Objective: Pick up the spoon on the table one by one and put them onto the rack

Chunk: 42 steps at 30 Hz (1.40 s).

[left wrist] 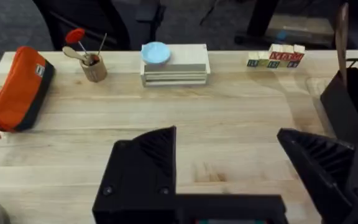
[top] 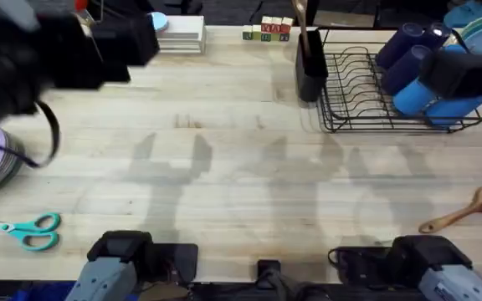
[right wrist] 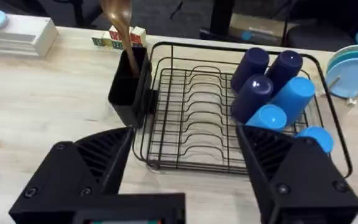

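While the table (top: 249,167) stretches pale and mostly bare across the overhead view, the rack (top: 366,92) stands at its far right corner, black wire with its tall utensil holder (top: 310,67) at the end nearer the middle. One wooden spoon stands upright in that holder (right wrist: 122,25), bowl uppermost. Dark blue and light blue cups (right wrist: 272,87) lie heaped in the rack's far half, and blue plates (right wrist: 353,71) stand beyond them at the table's right edge.

The left arm rises large and dark over the far left corner. Its gripper (left wrist: 229,162) hangs above the table's middle with its fingers wide apart and holding nothing. The right gripper (right wrist: 185,168) hovers over the near side of the rack, its fingers likewise spread wide and empty.

A second spoon (top: 471,207) lies flat near the table's right edge, toward the near right corner, bowl pointing to the edge and handle slanting toward the near side.

An orange pouch (left wrist: 18,90) lies at the far left end of the table. A stack of white trays (left wrist: 174,65) sits along the far edge with a pale blue disc on top; a small cup of utensils (left wrist: 92,65) stands between pouch and trays. Teal scissors (top: 28,230) lie by the near left corner. Lettered blocks (top: 266,32) line the far edge just beside the holder.
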Available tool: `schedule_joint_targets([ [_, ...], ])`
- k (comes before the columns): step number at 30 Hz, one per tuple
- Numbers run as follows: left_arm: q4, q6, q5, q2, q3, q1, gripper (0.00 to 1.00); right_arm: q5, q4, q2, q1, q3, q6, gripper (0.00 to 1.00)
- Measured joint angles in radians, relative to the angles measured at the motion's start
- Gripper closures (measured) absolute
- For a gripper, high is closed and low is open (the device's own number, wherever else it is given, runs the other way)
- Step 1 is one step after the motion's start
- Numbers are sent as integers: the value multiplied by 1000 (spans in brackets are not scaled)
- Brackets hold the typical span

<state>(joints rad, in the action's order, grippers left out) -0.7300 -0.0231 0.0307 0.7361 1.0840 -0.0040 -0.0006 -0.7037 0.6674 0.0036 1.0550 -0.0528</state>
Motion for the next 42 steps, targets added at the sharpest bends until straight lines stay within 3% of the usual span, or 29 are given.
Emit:
schedule_joint_targets([
  [5, -156, 0, 0, 139, 194, 0, 7, 0, -82, 135, 0, 169, 0, 7],
  [9, -257, 0, 0, 241, 325, 0, 7, 0, -106, 214, 0, 238, 0, 7],
  [21, -284, 0, 0, 279, 335, 0, 7, -31, -172, 223, 0, 238, 13, 7],
  [27, -284, 0, 0, 279, 335, 0, 7, 69, -241, 223, -29, 238, 139, 7],
  [31, -284, 0, 0, 279, 335, 0, 7, 144, -316, 223, -79, 238, 237, 7],
  [32, -284, 0, 0, 279, 335, 0, 7, 182, -369, 223, -132, 238, 323, 7],
  [36, -284, 0, 0, 279, 335, 0, 6, 206, -425, 223, -216, 238, 409, 7],
  [37, -284, 0, 0, 279, 335, 0, 7, 216, -457, 223, -286, 238, 444, 7],
  [42, -284, 0, 0, 279, 335, 0, 8, 220, -508, 223, -390, 238, 470, 7],
])
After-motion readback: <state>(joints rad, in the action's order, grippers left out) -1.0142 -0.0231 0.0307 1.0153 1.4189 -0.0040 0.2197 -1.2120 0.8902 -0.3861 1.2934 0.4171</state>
